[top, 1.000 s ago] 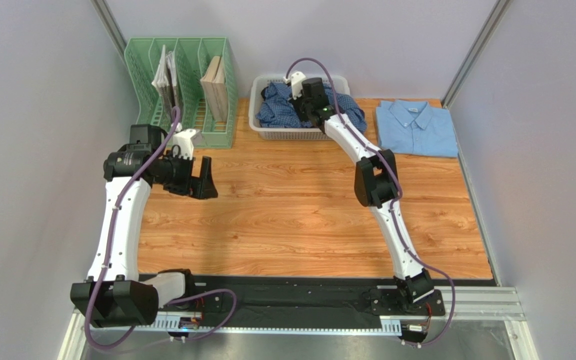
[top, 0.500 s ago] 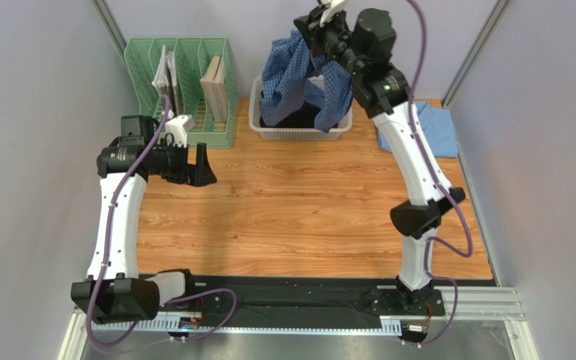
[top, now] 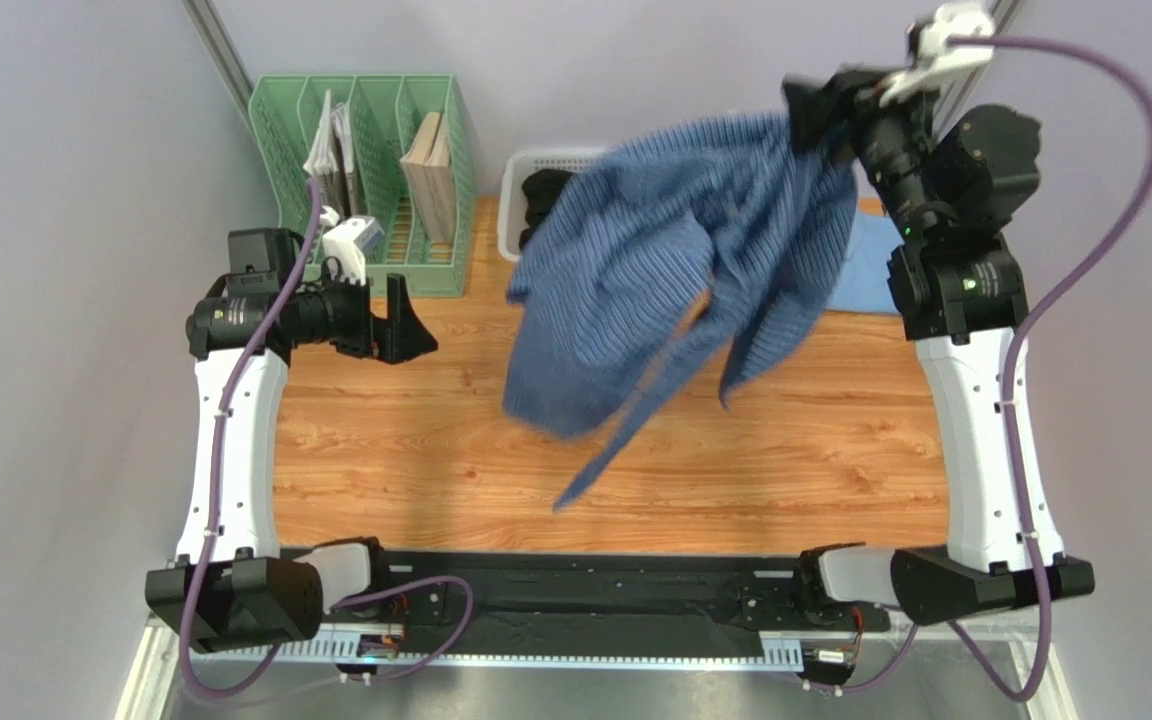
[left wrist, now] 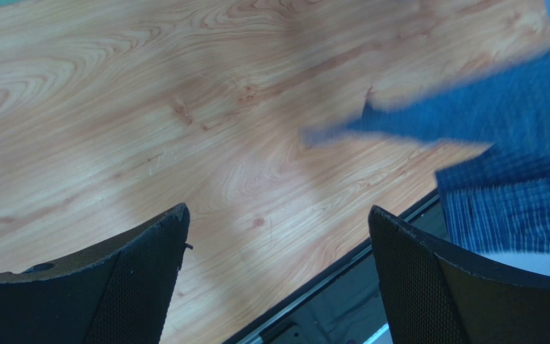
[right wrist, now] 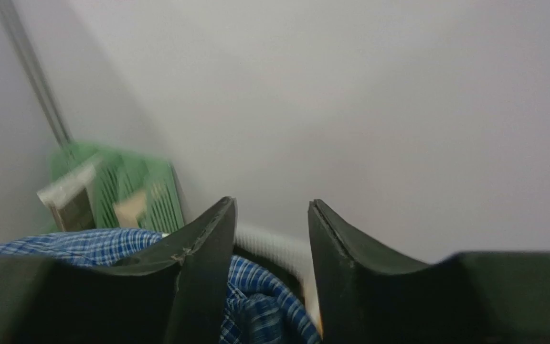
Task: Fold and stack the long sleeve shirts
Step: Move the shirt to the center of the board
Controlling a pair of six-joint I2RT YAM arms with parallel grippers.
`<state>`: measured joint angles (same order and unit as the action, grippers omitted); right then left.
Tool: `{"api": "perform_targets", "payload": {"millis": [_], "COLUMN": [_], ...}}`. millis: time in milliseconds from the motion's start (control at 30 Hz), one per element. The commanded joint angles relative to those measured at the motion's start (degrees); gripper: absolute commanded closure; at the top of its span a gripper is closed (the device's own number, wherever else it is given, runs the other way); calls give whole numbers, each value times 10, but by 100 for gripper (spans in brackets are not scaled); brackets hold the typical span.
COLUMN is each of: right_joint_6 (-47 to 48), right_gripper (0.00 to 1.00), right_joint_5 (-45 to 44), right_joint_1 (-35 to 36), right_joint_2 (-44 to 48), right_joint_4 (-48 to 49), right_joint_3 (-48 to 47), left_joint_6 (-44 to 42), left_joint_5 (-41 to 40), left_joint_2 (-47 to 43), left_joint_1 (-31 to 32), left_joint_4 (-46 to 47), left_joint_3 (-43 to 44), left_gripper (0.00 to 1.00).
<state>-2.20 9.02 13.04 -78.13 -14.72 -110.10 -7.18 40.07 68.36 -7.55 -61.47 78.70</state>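
In the overhead view the two arm bases sit along the bottom edge, and the wooden desk (top: 417, 435) stretches away from them. At centre left, the left gripper (top: 420, 323) hangs above the bare boards with its jaws spread wide and nothing between them. Its wrist view shows wood grain in the gap, the desk's black front edge, and a blurred sleeve and checked cloth at the right of the frame. Across the middle of the overhead view the dark blue shirt (top: 672, 255) is up off the desk and spread wide. Its body billows toward the centre, and a sleeve trails down to a point in the lower middle of the frame. Its top corner runs up to the right gripper (top: 811, 108), raised high in the upper right. In the right wrist view those jaws stand apart with plain wall showing between the tips, and checked cloth lies low between the fingers. I cannot tell whether that cloth is pinched. Behind the raised shirt, a strip of the light blue shirt (top: 871, 270) lies flat on the desk at right, just left of the right arm. Farther back, at top centre, is the white basket (top: 509, 225), partly covered by the shirt, with something dark inside. At upper left stands the green file rack (top: 364, 113), holding papers and a book (top: 425, 173), against the grey wall.
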Motion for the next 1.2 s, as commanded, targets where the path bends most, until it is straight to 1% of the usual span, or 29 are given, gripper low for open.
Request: {"api": "perform_targets", "payload": {"millis": [0,33,67,100,133,167,200,233,300,333,367,400,433,467,533,567,600,633,667,700,733,767,833,933,1000,1100,1133,1167], "right_joint_6": [133,175,212,258,271,282,314,325,356,360,371,393,395,398,413,416,416,413,412,412,413,414,418,423,428,432,432,433], "right_gripper": [6,0,0,0,0,0,0,0,0,0,1,2,3,4,7,7,8,10,10,11,11,12,12,13,12,12,12,12], "right_joint_5": [45,83,97,90,90,103,110,122,145,151,152,152,133,122,102,94,76,68,65,70,73,78,104,150,174,186,188,191], "right_joint_1": [-95,-106,-115,-123,-124,-153,-155,-155,-154,-153,-153,-153,-153,-154,-157,-156,-157,-158,-167,-174,-193,-202,-231,-258,-263,-266,-266,-267], "right_joint_2": [15,17,20,22,27,43,51,59,74,75,76,69,66,61,49,45,33,25,16,-1,-9,-16,-32,-37,-33,-24,-23,-22], "right_joint_4": [-236,-318,-347,-373,-406,-414,-430,-449,-475,-489,-496,-506,-502,-498,-481,-473,-458,-451,-449,-450,-450,-450,-464,-496,-514,-523,-526,-530], "right_joint_3": [221,253,316,338,356,398,409,422,449,458,466,480,488,499,520,527,539,542,542,539,535,529,506,475,464,449,445,434], "left_joint_6": [-101,-122,-145,-176,-216,-241,-262,-300,-327,-346,-354,-361,-368,-369,-373,-374,-376,-378,-378,-377,-378,-378,-379,-385,-392,-398,-398,-398], "left_joint_5": [26,31,39,48,44,34,6,-8,-33,-36,-41,-45,-51,-70,-83,-89,-92,-97,-113,-126,-140,-174,-212,-207,-193,-196,-207,-215], "left_joint_2": [-20,-21,-21,-19,-18,-17,-16,-13,1,7,13,28,34,41,60,64,74,78,82,85,87,92,100,117,130,139,141,143], "left_joint_1": [-4,-4,-4,3,11,24,59,74,142,161,203,227,254,310,365,415,440,465,513,538,583,604,645,655,663,711,741,758], "left_joint_4": [3,-2,-8,-21,-22,-22,-22,-21,-18,-19,-21,-23,-23,-17,-10,-4,-2,-1,11,20,29,51,81,93,97,105,115,120], "left_joint_3": [-18,-22,-30,-35,-44,-63,-74,-85,-115,-122,-132,-137,-149,-156,-174,-180,-186,-198,-206,-214,-230,-238,-253,-249,-247,-259,-264,-269], "left_gripper": [1,1,1,1,1,1,3,3,6,6,8,9,9,10,9,6,3,1,1,1,1,1,1,1,1,1,1,1]}}
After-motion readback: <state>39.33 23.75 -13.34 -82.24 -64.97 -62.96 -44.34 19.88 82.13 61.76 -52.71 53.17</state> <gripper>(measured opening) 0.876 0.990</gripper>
